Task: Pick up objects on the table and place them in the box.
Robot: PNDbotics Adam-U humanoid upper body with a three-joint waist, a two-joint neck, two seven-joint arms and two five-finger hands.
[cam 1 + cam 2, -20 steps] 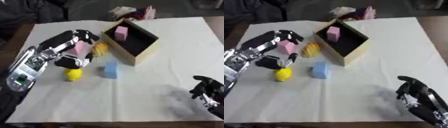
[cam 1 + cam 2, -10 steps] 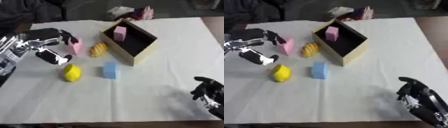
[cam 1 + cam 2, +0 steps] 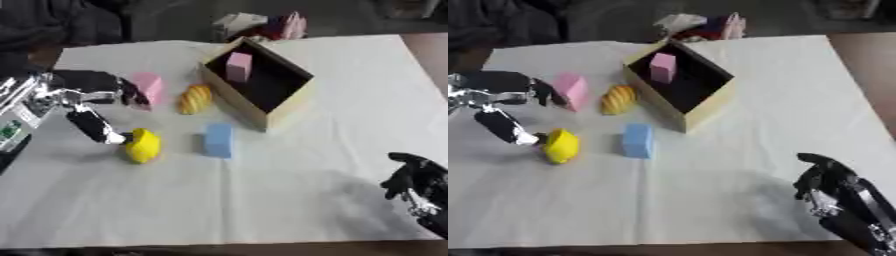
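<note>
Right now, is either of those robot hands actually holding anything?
No. The left hand is spread open between the pink block and the yellow object, gripping neither. The right hand rests idle at the lower right.

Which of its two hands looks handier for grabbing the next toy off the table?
Probably the left hand: it sits open among the pink block, the yellow lemon-shaped toy and the orange toy. The right hand rests at the lower right corner, away from them all.

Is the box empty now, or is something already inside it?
Not empty. The open-topped box holds one pink block, which stands against its dark inner wall; nothing else shows inside.
</note>
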